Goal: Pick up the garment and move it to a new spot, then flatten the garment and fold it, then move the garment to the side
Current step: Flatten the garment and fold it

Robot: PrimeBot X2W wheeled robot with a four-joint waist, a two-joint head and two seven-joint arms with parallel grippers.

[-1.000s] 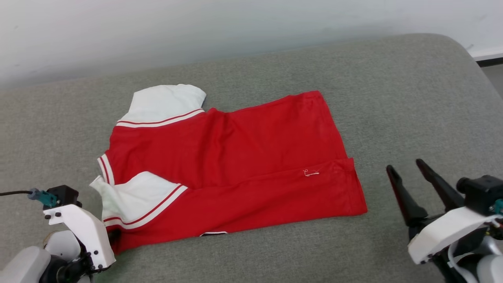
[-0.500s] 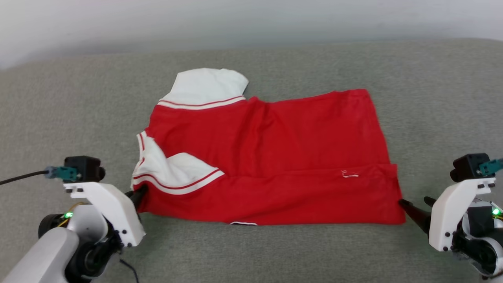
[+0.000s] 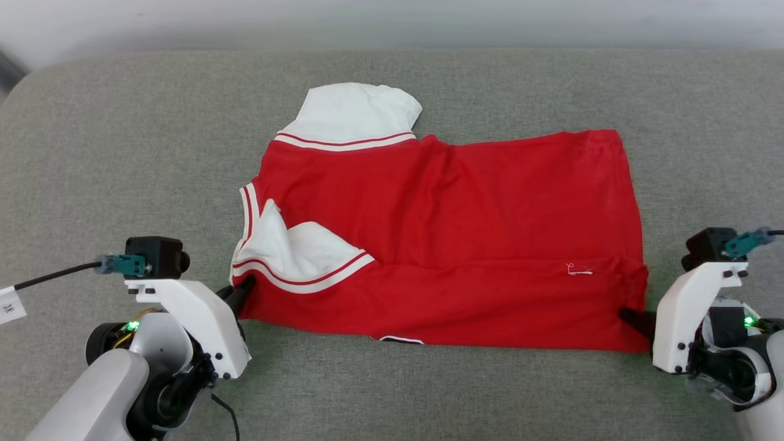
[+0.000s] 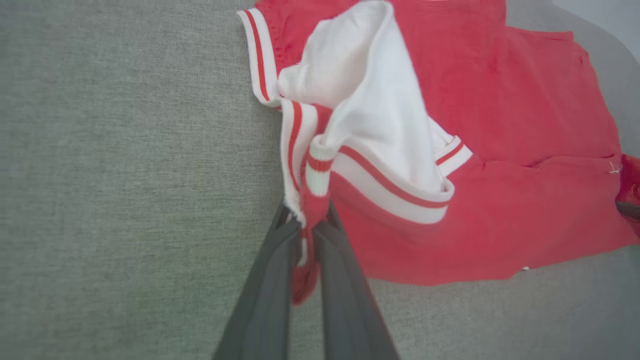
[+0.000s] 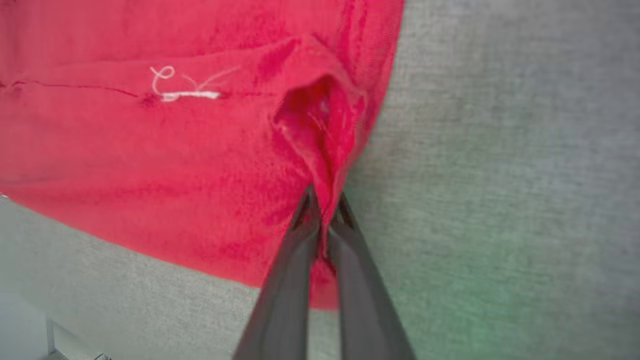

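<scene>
The garment (image 3: 441, 233) is a red shirt with white sleeves and striped trim, spread on the grey cushion with its plain face up and its near edge folded over. My left gripper (image 3: 244, 289) is shut on the garment's near left corner by the folded white sleeve (image 3: 300, 248). In the left wrist view red cloth and striped trim are pinched in the left gripper (image 4: 307, 220). My right gripper (image 3: 626, 315) is shut on the near right hem corner, and the right wrist view shows red fabric (image 5: 320, 130) bunched at the right gripper (image 5: 324, 200).
The wide grey cushion (image 3: 122, 153) has free surface on all sides of the shirt. A pale wall (image 3: 392, 18) runs behind the cushion's far edge. A dark cable (image 3: 55, 275) leads off from my left wrist.
The camera has turned, shifting the whole picture. My right gripper came in from the right, reached the hem corner and shut on it. The left gripper stayed shut on its corner.
</scene>
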